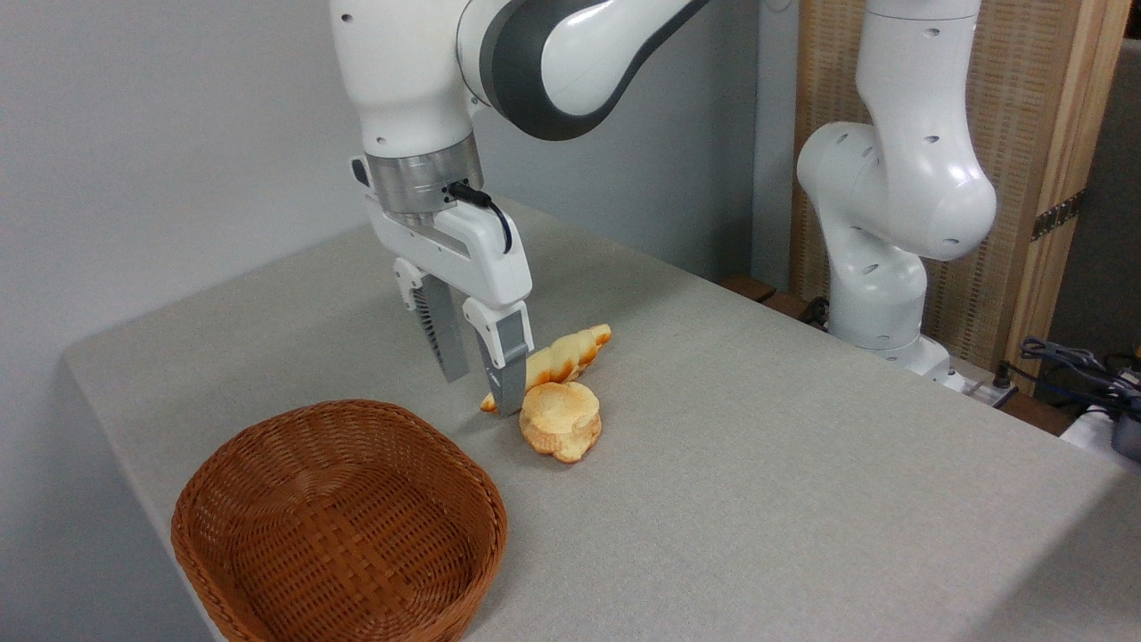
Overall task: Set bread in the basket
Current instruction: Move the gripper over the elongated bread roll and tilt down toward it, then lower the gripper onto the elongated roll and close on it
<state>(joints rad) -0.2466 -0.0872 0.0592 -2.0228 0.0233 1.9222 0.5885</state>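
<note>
No readable text, labels or numbers anywhere.
</note>
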